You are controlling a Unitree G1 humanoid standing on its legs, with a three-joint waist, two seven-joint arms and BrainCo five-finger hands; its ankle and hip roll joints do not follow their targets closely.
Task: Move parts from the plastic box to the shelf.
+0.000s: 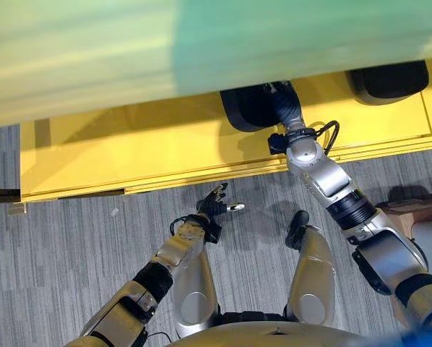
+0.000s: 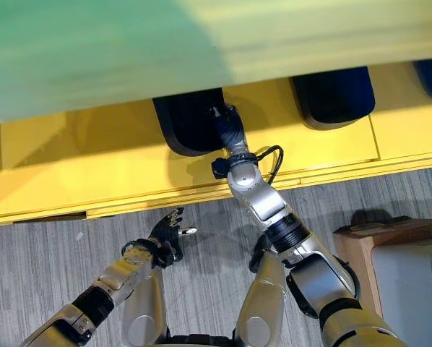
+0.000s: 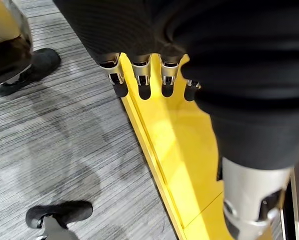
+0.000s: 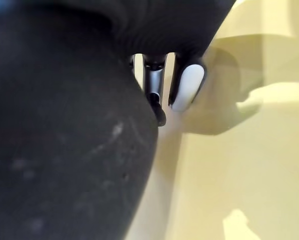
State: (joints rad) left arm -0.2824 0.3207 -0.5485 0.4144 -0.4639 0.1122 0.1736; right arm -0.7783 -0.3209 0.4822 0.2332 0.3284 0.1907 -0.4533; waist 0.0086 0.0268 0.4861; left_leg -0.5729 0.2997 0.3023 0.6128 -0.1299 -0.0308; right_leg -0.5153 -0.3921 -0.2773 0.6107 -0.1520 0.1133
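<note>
Right hand [image 2: 227,121] is reaching onto the yellow shelf [image 1: 129,152] beside a black part [image 2: 187,119], fingers unreadable; left hand [image 1: 214,206] is hanging spread over the floor [image 1: 57,253].

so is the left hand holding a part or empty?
Empty. The left hand hangs over the grey floor short of the yellow shelf, fingers straight with nothing between them.

The left arm is bent low in front of the body, its left hand [image 1: 214,205] held out with fingers [image 3: 141,80] loosely spread. The right arm stretches far forward, the right hand [image 1: 284,103] at the black part.
</note>
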